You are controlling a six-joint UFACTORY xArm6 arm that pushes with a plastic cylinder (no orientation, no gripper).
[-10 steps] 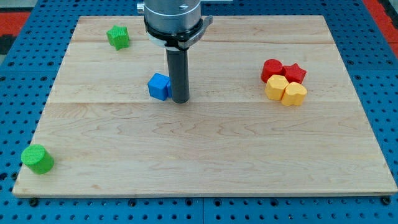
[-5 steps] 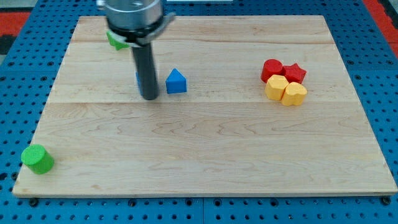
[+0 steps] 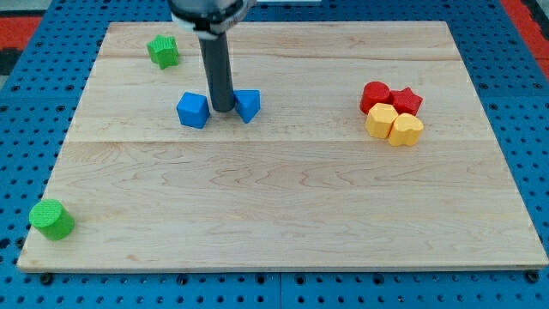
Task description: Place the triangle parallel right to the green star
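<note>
Camera view. No writing, brand or label is legible anywhere. The arm carries no hand, only the dark rod, so there is nothing to read as spread or pressed together.

My tip (image 3: pixel 223 109) sits on the wooden table (image 3: pixel 283 215), between two blue blocks: the blue cube (image 3: pixel 193 110) is just beside it on the view's left, the blue triangle (image 3: pixel 247 105) touches or nearly touches it on the view's right.

The blue triangle lies in the table's upper-left-centre area. It looks tilted, with one corner pointing toward the view's bottom; its long axis cannot be made out at this size.

The green star (image 3: pixel 162 51) is near the table's top-left corner, well apart from the triangle, up and to the view's left of it.

The green cylinder (image 3: pixel 51 219) stands near the bottom-left corner.

On the view's right is a tight cluster, the pieces touching: red cylinder (image 3: pixel 374 94), red star (image 3: pixel 407 100), yellow hexagon-like block (image 3: pixel 381 120), yellow heart-like block (image 3: pixel 406 130).

No containers. The table rests on a blue pegboard (image 3: pixel 34 112).
</note>
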